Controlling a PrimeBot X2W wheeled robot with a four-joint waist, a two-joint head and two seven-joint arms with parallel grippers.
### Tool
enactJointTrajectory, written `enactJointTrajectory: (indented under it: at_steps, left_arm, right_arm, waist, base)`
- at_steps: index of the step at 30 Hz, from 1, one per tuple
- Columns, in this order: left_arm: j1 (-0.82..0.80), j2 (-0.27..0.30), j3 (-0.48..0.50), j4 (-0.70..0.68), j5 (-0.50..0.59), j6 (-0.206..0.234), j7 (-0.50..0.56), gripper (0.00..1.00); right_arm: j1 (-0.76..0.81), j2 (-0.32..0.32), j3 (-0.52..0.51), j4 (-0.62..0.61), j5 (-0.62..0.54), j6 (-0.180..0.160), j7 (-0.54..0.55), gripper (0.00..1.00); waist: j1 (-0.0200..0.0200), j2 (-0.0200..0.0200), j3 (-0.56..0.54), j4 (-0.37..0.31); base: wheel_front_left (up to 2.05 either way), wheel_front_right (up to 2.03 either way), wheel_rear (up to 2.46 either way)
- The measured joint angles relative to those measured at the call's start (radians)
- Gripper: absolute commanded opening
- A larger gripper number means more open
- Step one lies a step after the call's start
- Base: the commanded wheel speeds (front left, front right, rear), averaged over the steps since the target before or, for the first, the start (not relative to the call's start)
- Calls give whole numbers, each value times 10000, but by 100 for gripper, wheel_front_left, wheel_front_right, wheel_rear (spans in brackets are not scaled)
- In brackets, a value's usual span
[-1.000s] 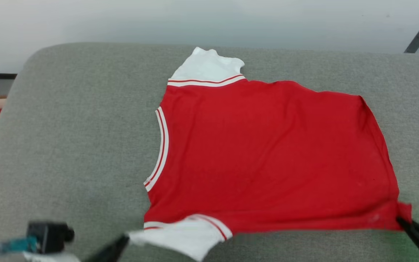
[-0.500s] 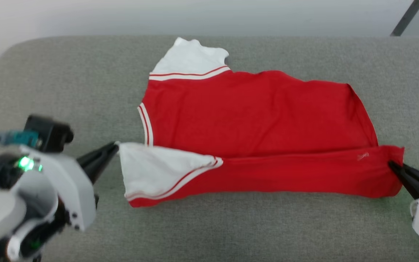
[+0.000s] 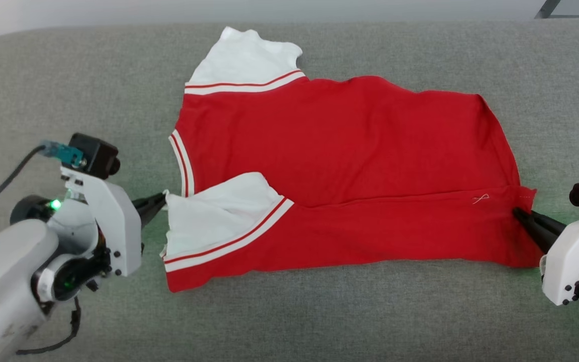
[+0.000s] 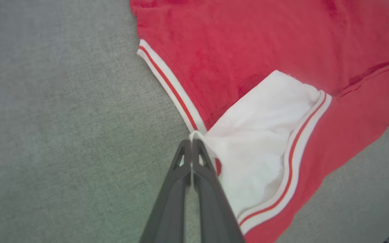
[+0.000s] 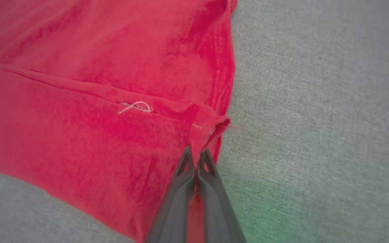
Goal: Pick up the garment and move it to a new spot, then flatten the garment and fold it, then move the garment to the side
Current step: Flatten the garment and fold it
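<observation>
The garment (image 3: 340,146), a red jersey with white sleeves and red-and-white trim, lies plain side up on a grey padded surface (image 3: 68,80). Its near edge is folded up over the body as a long red band (image 3: 370,236). My left gripper (image 3: 162,197) is shut on the tip of the near white sleeve (image 3: 209,216), and the left wrist view shows the pinched sleeve (image 4: 258,141) at the gripper (image 4: 191,143). My right gripper (image 3: 516,213) is shut on the red hem corner at the right end of the band, the cloth (image 5: 113,118) bunched at the gripper (image 5: 196,153).
The far white sleeve (image 3: 244,55) points toward the back edge of the grey surface. Bare grey surface lies to the left of the garment, along the front and at the right (image 5: 316,101). A dark bar (image 3: 546,7) crosses the top right corner.
Both grippers have carried the near edge of the garment away from me, folding it over the body. The head camera has tilted down, so the whole scene sits higher in view.
</observation>
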State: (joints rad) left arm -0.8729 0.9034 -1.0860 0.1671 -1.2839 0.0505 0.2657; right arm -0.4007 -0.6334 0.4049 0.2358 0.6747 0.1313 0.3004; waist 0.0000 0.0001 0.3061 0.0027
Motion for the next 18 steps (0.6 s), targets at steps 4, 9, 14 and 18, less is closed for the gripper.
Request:
enactJointTrajectory:
  at_steps: [4,9,14,18]
  left_arm:
    - [12,-441,-65,863,-416,-322,276,5]
    - [65,-863,-82,1630,-974,-571,750,33]
    - [50,-1127,19,2040,-1271,-688,863,100]
    - [-8,-1133,138,2079,-1388,-660,853,100]
  right_arm:
    - [-189,52,130,207,79,0,159,0]
    - [-413,71,226,337,125,0,364,0]
    - [-585,90,282,441,259,0,717,38]
    - [-624,59,307,420,274,0,965,95]
  waist:
    - [0,-1,29,-8]
    - [0,-1,-34,0]
    - [0,0,-144,24]
    - [0,0,-320,53]
  base:
    - [0,0,0]
    - [0,0,0]
    - [0,0,0]
    - [0,0,0]
